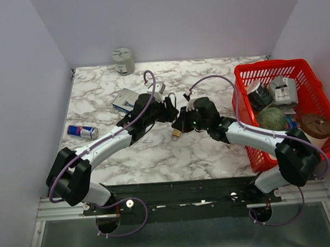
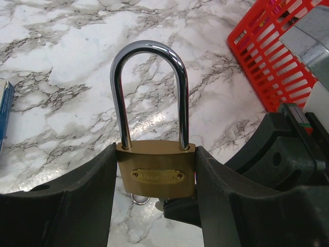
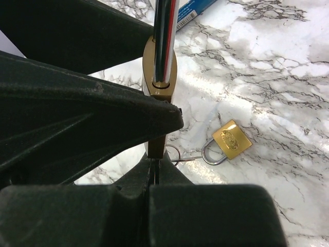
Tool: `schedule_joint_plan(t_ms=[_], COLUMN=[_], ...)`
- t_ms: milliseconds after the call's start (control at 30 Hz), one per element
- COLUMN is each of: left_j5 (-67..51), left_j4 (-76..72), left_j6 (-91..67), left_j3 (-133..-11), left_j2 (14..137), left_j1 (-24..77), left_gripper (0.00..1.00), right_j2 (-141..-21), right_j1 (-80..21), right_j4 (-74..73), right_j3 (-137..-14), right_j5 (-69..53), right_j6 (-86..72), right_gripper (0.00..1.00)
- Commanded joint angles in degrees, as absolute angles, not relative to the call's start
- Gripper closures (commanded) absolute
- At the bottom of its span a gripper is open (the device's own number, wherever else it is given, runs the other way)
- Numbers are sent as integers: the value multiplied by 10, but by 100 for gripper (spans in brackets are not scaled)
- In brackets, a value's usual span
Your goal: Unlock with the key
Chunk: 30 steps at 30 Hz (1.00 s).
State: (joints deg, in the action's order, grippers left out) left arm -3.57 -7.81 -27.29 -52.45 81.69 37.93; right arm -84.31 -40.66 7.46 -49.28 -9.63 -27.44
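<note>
The left gripper is clamped on the narrow edges of a brass padlock (oval nameplate, long polished shackle arching upright), held above the veined marble table. The right gripper is pressed together just under the lock's base, beside a thin wire ring; any key is hidden. A smaller brass padlock lies on the marble.

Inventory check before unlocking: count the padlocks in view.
2. A long-shackled padlock is clamped in the left pincer; a small padlock lies on the table. Others could be hidden.
</note>
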Motion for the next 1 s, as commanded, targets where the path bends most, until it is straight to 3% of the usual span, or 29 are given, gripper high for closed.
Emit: schedule_joint_plan(t_ms=[0, 967], left_j5=[-89, -99], left_j4=[-54, -54], left_j6=[-279, -294], left_j3=[-529, -525], left_j2=[825, 830], left_j1=[389, 423], left_gripper=[100, 100], right_j2=[-815, -775], right_j1=[-403, -396], right_j4=[160, 196], right_j3=[-501, -491], right_j5=[-40, -3], right_j6=[-275, -254], right_gripper=[99, 99])
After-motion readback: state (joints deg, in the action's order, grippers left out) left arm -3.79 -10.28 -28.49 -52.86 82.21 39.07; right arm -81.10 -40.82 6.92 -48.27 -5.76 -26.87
